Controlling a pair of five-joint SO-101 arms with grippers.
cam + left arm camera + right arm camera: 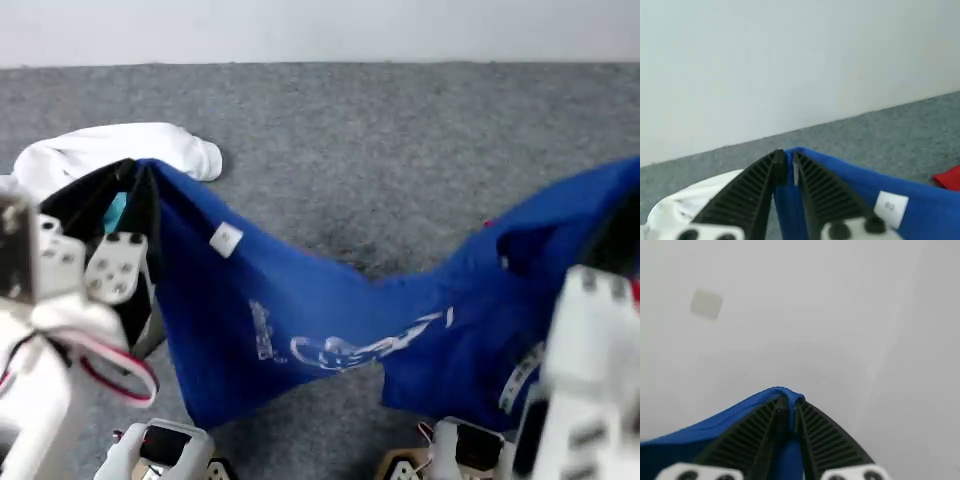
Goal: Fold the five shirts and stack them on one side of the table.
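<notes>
The blue shirt (300, 310) is held up between the two arms, so the step in hand is judged to be the lifting and spreading of one garment before it is folded. The left gripper (787, 156) is closed on one upper edge of the cloth, a thin blue fold being pinched between its ribbed black fingers (757, 180). The right gripper (788, 401) is closed in the same way on the opposite edge. Between the grippers the shirt sags in a shallow curve, and the fabric is seen to be soft, limp and matte, with a pale print across its middle and a small white label (890, 206) sewn just below the left gripper's hold. Whether the lower hem touches the bench (400, 130) cannot be told. The bench is covered in a grey, felt-like, slightly rough surface. A white shirt (110, 150) lies crumpled in a rounded heap just behind and beside the left gripper, and a scrap of red cloth (947, 179) is seen beyond the blue fabric, well apart from that gripper. The next move is judged to call for the cloth to be drawn taut and lowered flat onto the bench, both holds being kept level so that no creases are trapped; four more shirts would then remain.
</notes>
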